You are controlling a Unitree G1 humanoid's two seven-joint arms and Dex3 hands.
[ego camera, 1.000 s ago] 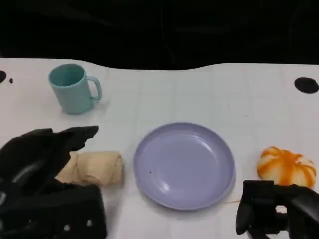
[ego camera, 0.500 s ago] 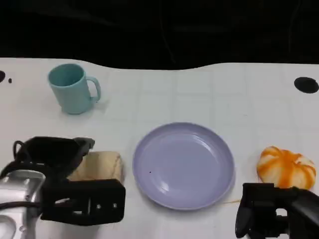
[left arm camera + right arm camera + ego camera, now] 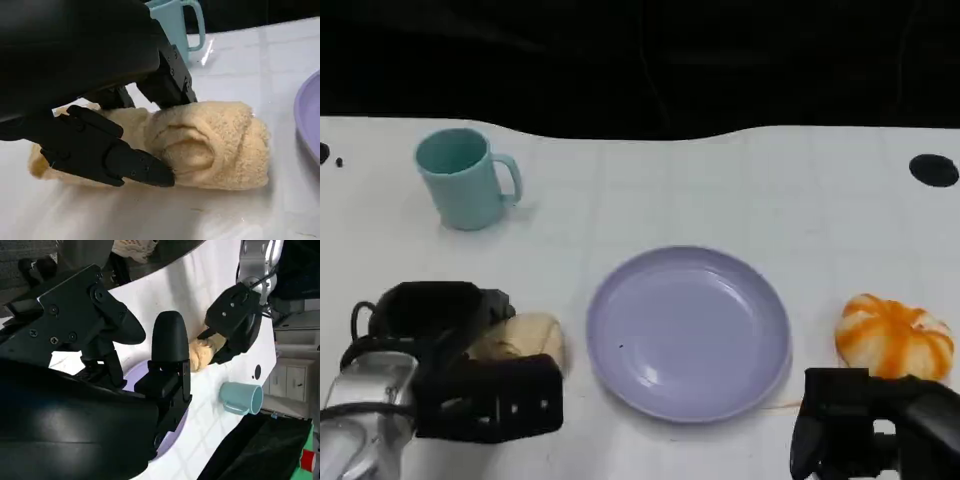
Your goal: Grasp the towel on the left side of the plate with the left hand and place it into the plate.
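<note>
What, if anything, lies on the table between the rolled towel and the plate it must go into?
Nothing visible: bare white table separates the towel from the plate. The left hand already sits around the towel.

Even overhead light is illuminating the white table [image 3: 720, 190]; glare is streaking it, and the background is staying dark.

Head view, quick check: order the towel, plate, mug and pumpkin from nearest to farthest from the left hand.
1. Towel: under the left hand, fingers on it, at the table's near left.
2. Plate: just right of the towel, centre.
3. Mug: far left, behind the hand; close to the plate in rank, hard to call.
4. Pumpkin: far right, beside the right hand.
</note>
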